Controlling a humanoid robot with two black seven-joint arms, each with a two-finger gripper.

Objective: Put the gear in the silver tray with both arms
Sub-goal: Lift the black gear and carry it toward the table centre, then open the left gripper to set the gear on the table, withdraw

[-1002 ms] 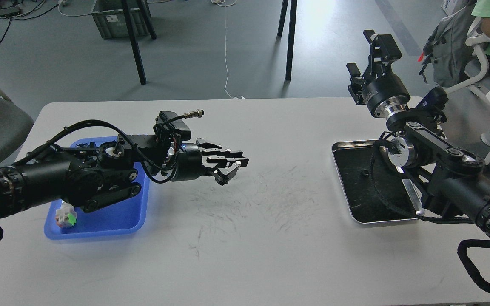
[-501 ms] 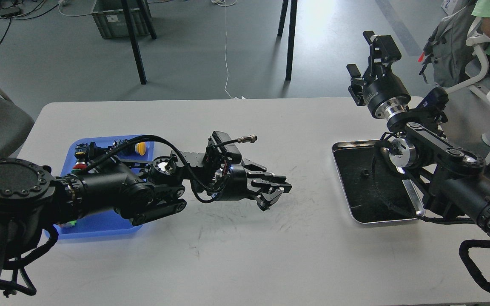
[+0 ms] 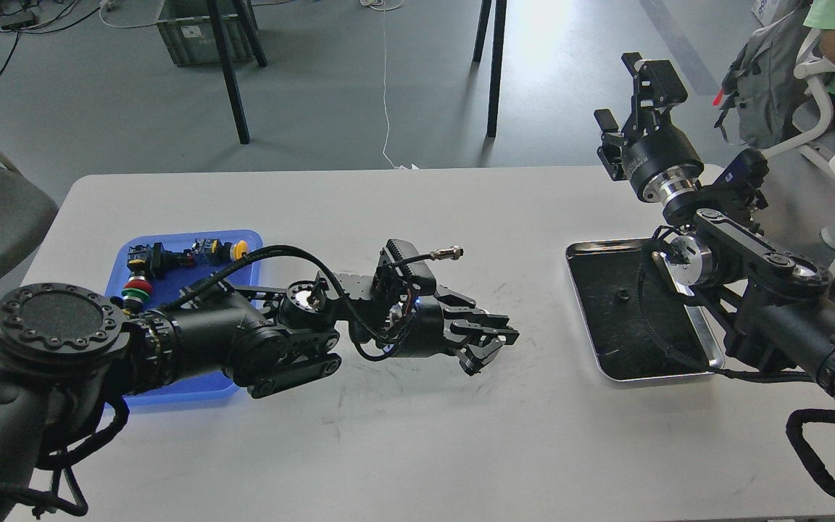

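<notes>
Grey-floored lab, white scuffed counter (image 3: 417,435) in front of the robot. Left claw (image 3: 490,346) sits mid-counter, low over the surface, fingers drawn close at the tips; something may be pinched there but it's dark on dark, can't confirm a gear or whether it's clenched. Over the last second that arm has swung out from above the blue tray (image 3: 247,243) and crossed roughly half the gap toward the silver tray (image 3: 584,304), so I read this as the carry leg, handoff or drop not yet done. Right claw (image 3: 635,101) is raised past the far counter edge, fingers spread, nothing in it, barely moved. Silver tray lies on the right side of the counter, partly under the right forearm; one small dark speck on its bottom, too small to identify. Blue tray's near half is hidden by the left arm; coloured button-like parts visible at its far end. Seated person cut off at top right
</notes>
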